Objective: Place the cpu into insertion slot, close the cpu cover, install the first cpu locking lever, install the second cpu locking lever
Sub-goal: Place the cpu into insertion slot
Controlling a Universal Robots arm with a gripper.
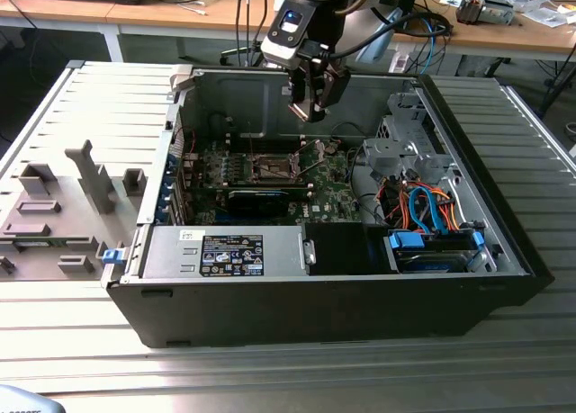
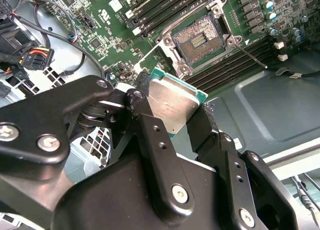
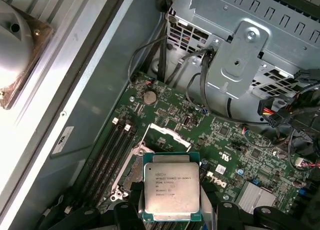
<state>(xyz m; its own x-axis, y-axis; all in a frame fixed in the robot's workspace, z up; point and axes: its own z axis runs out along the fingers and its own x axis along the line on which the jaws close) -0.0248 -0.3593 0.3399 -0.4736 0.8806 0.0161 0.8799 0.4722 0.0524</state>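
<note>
Black pincer [image 2: 172, 108] clamps flat, square, silver-topped cpu [image 3: 171, 186].

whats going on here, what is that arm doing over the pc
The robot arm's gripper grips the cpu by its edges, above the open computer case. It hangs over the green motherboard. The insertion slot lies open and empty, so the chip is not yet seated.

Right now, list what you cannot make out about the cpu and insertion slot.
1. The insertion slot: first wrist view, largely behind the held cpu.
2. Cpu's gripped edges: second wrist view, covered by the gripper.
3. Whether cpu and slot align: exterior view, too small.
</note>
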